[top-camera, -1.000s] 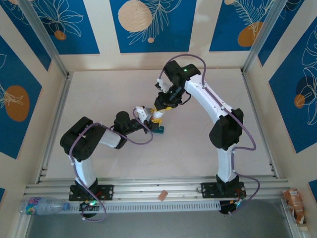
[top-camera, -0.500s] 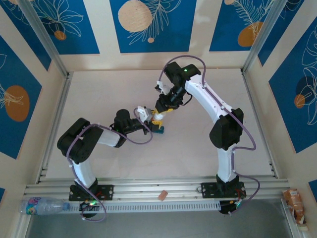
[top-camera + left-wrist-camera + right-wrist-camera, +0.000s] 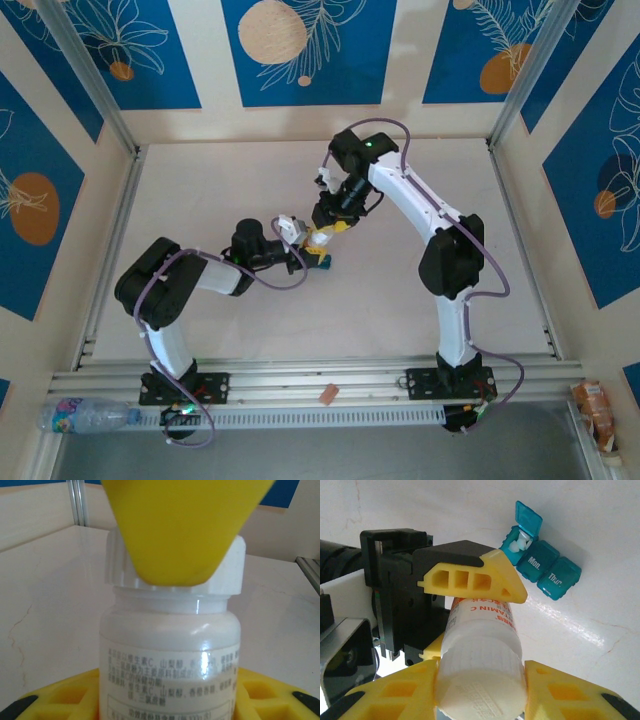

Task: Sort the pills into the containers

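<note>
Top external: containers [image 3: 322, 265] (beside held bottle [image 3: 485, 630]) lie well clear of table [image 3: 200, 190] edges

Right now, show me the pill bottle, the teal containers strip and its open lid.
pill bottle [image 3: 481, 636]: right wrist view, on its white body below the label.
containers [image 3: 540, 563]: right wrist view, on the shut compartment marked Mon.
open lid [image 3: 529, 522]: right wrist view, on the raised flap.

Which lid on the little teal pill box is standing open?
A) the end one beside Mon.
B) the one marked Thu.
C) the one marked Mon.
A: in the right wrist view the teal pill box has its end lid flipped up beside Mon., while the Mon. and Thu. lids lie shut.
</note>
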